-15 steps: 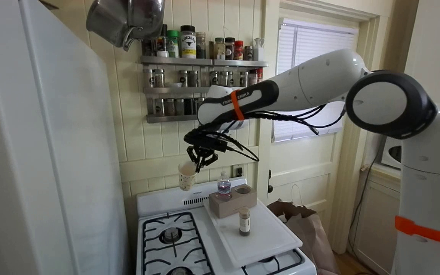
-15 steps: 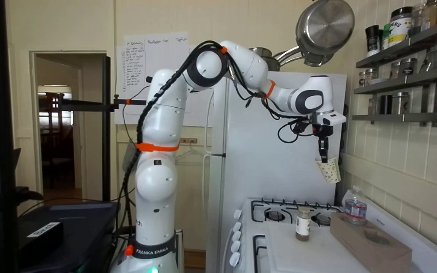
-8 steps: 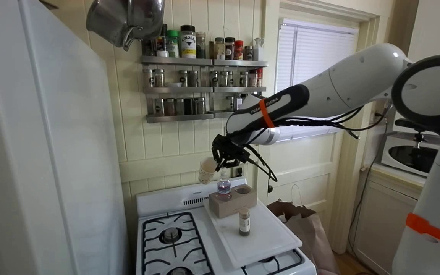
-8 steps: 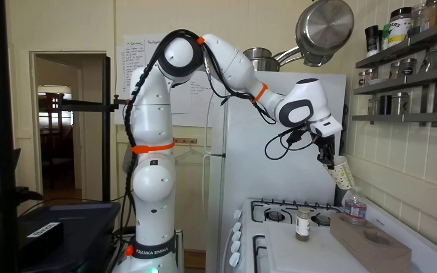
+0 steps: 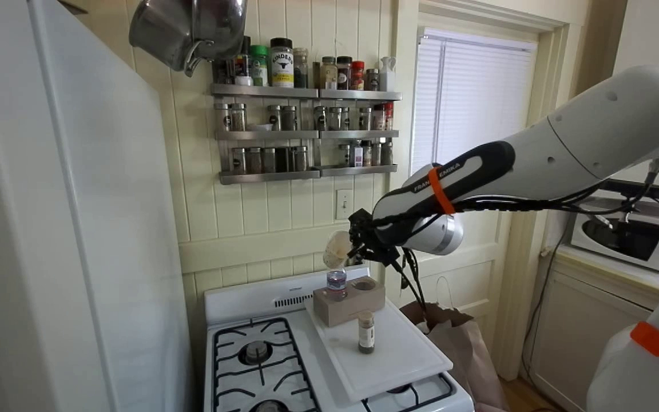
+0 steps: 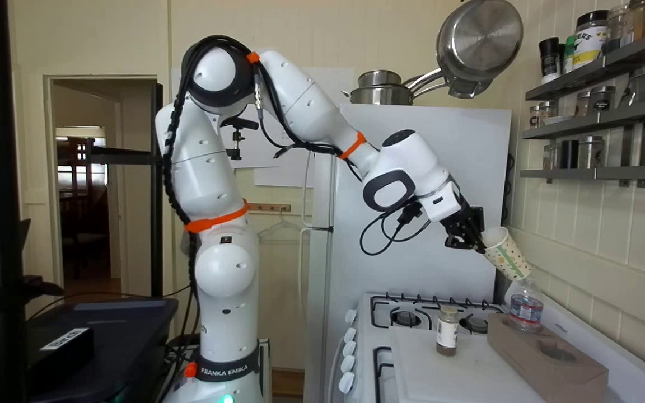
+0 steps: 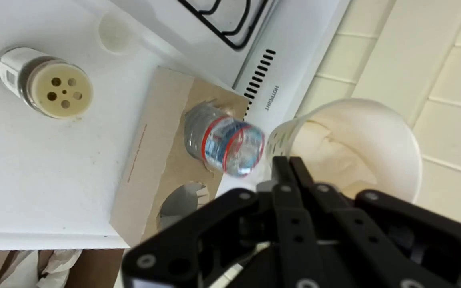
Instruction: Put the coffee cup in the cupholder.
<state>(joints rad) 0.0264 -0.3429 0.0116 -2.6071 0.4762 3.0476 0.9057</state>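
Note:
The coffee cup (image 6: pixel 507 259), pale with small coloured spots, hangs tilted in the air, its mouth toward my gripper. It also shows in an exterior view (image 5: pixel 335 250) and in the wrist view (image 7: pixel 334 160), where crumpled paper-like material lies inside. My gripper (image 7: pixel 287 160) is shut on the cup's rim wall, one finger inside and one outside. The cupholder (image 5: pixel 338 311) is a tan cardboard box with two round holes, seen also in an exterior view (image 6: pixel 541 352) and the wrist view (image 7: pixel 138 164). A water bottle stands in one hole; the other hole is empty. The cup is above the bottle.
The water bottle (image 6: pixel 525 308) stands up from the holder close under the cup. A shaker bottle (image 5: pixel 366 332) stands on the white board (image 5: pixel 398 366) over the stove. The wall and spice shelves (image 5: pixel 306 134) are behind. A paper bag (image 5: pixel 455 343) is beside the stove.
The arm has swung and the gripper has tilted more. The cup has moved from beside the bottle to above it and tips further, still held.

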